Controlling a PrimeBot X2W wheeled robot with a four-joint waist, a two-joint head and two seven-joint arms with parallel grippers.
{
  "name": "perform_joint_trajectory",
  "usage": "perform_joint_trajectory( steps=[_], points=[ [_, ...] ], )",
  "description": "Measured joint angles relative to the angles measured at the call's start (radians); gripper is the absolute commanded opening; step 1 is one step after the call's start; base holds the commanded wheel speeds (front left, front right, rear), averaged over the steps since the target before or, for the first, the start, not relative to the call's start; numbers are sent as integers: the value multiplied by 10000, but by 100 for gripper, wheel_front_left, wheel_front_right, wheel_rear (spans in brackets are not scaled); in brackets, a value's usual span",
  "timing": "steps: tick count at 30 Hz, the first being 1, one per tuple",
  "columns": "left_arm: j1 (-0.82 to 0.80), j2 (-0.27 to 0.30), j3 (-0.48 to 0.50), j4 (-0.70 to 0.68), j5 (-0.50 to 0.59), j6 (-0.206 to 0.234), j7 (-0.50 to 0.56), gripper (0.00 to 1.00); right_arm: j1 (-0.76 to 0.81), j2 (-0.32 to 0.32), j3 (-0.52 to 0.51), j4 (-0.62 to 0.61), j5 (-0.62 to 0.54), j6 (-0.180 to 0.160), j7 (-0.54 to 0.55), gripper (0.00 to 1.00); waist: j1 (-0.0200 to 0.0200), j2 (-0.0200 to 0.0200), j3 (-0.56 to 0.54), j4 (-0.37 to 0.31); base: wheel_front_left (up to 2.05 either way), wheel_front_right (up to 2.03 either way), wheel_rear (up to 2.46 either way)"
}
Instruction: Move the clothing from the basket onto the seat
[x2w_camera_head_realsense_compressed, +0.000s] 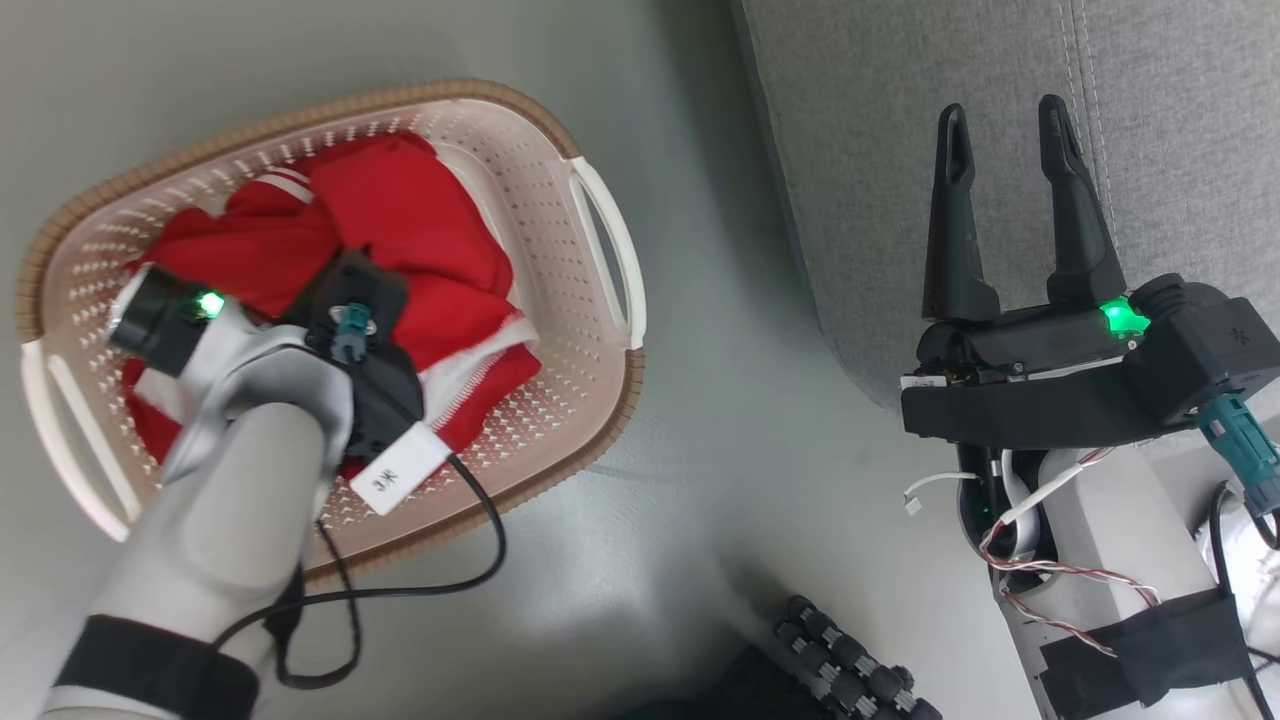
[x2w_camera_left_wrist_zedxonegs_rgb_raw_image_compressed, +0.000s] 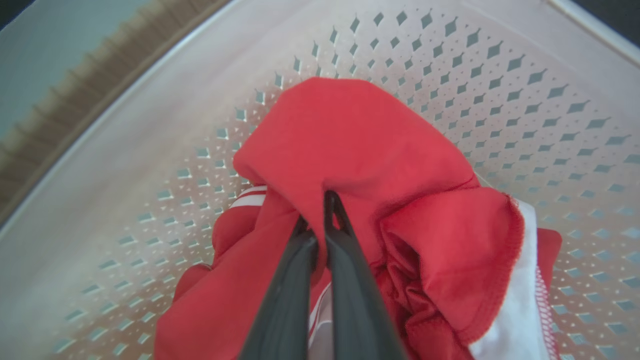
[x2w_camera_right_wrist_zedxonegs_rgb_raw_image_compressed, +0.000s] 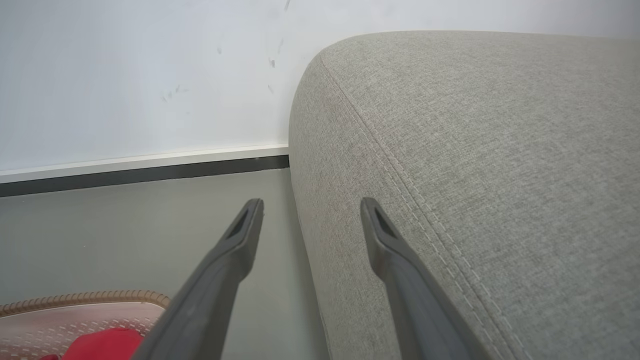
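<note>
Clothing (x2w_camera_head_realsense_compressed: 410, 210) lies bunched in the basket (x2w_camera_head_realsense_compressed: 600, 250), which sits on the floor (x2w_camera_head_realsense_compressed: 750, 450) just beside the seat (x2w_camera_head_realsense_compressed: 1180, 150); nothing red is on the cushion yet. Left hand (x2w_camera_left_wrist_zedxonegs_rgb_raw_image_compressed: 316, 212) is plunged into the heap, its two fingers drawn almost together with a fold of the red fabric nipped between them near the tips. Right hand (x2w_camera_head_realsense_compressed: 1003, 112) hangs by the seat's edge, fingers spread wide and holding nothing. The step in hand looks like the pick-up of a garment: grip made, lift not yet done. The next move, I judge, calls for a straight rise high enough to clear the basket's rim, then a carry across to the seat. The pieces look tangled, so more than one may come up, or the thin pinch may slip
</note>
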Motion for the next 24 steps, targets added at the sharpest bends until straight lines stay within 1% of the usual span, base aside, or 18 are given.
perform_joint_trajectory(
  steps=[7,10,13,16,20,24],
  points=[
    [-8,-589,-27,188,-380,-15,-587,0,-22,-2,-199,180,-198,8,0,100,0,0,-416,314,0,0,0],
    [10,-863,-109,232,-499,-121,-895,0,-23,-6,-334,291,-261,81,0,100,0,0,-662,477,0,0,0],
    [74,-1022,-174,236,-525,-192,-1139,0,-22,-21,-407,378,-297,92,0,100,0,0,-851,591,0,0,0],
    [226,-1083,-255,244,-602,-368,-1484,0,-8,-79,-525,550,-410,98,0,100,-1,0,-1176,776,0,0,0],
    [371,-1200,-309,222,-792,-545,-1649,0,31,-203,-663,692,-485,184,0,100,-1,0,-1662,1045,0,0,0],
    [515,-1333,-337,125,-1051,-633,-1797,0,40,-291,-746,859,-573,259,0,100,-2,0,-2183,1350,0,0,0]
  ],
)
